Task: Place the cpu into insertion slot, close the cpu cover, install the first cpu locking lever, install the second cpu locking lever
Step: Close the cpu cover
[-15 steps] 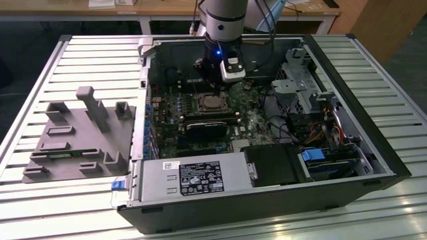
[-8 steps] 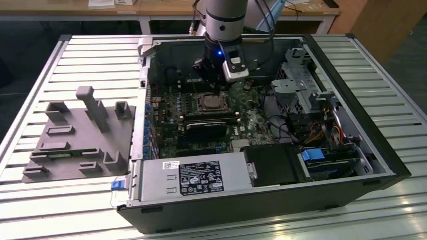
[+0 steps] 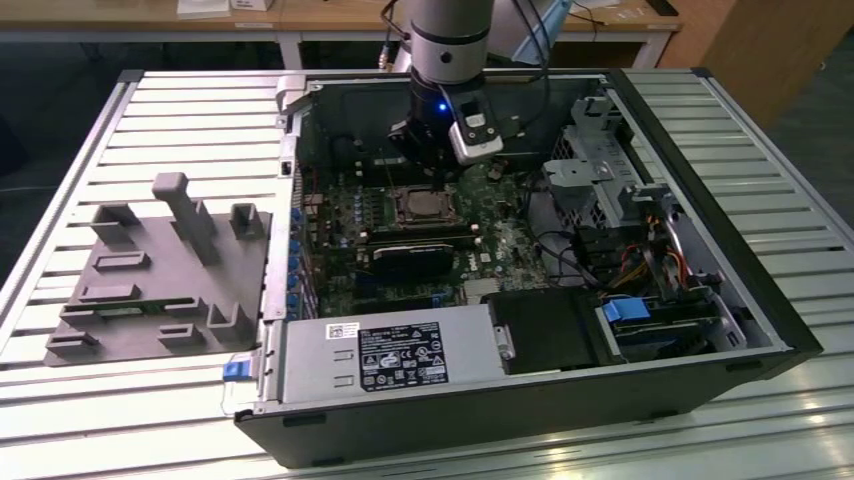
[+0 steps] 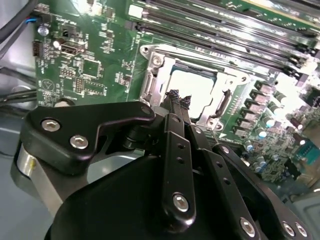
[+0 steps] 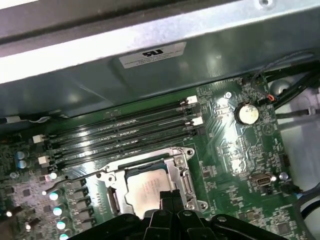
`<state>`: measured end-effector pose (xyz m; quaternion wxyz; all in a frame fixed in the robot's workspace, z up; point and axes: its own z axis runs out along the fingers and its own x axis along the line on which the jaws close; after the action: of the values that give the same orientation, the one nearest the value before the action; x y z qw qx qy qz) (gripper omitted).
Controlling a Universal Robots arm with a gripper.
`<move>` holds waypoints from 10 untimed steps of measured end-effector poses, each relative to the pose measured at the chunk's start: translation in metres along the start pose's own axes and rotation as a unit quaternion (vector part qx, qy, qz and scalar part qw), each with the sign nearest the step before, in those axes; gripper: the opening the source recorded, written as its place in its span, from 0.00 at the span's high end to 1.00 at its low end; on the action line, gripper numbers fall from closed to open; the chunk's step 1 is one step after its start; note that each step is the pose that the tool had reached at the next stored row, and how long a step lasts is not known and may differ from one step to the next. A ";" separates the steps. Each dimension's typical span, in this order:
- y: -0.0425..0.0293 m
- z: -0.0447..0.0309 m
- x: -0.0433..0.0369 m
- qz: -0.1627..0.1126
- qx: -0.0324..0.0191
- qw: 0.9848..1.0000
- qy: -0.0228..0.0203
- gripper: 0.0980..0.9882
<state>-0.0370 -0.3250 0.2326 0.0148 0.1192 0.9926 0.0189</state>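
Two fingers of my tool (image 4: 178, 98) are pressed together with nothing between them, and their tips hang just above the edge of the cpu (image 4: 193, 90). The cpu sits in the insertion slot (image 3: 424, 206), its pale metal top bright in both wire views of the board.

The cpu cover (image 4: 150, 82) lies flat around the chip, framing it on all sides. A thin metal lever rod (image 5: 75, 176) runs out from one side of the socket, and I cannot tell whether it is latched.

Four long black memory slots (image 5: 120, 132) lie just beside the socket, between it and the grey wall of the computer case (image 3: 534, 420). That wall stands close to my arm. A row of small capacitors (image 5: 55, 200) sits near another side of the socket, and a round coin battery (image 5: 246, 113) sits well apart on the green motherboard (image 4: 95, 65).

In the exterior view a black block (image 3: 420, 255) lies just below the socket, and a bundle of cables (image 3: 641, 265) crowds the case on the exterior view's right. The silver power supply (image 3: 387, 360) fills the near corner. On the slatted bench (image 3: 747, 130) at the exterior view's left rests a grey fixture tray (image 3: 160, 270), well apart from my tool.
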 end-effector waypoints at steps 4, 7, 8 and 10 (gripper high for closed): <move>-0.0002 0.0006 0.0006 -0.015 -0.002 1.000 -0.004 0.99; -0.0012 0.0010 0.0045 -0.017 -0.002 1.000 -0.007 0.99; -0.0018 0.0011 0.0070 -0.018 -0.003 1.000 -0.009 0.99; -0.0031 0.0014 0.0124 -0.018 -0.004 1.000 -0.012 0.99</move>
<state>-0.0497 -0.3251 0.2308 0.0277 0.1017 0.9942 0.0207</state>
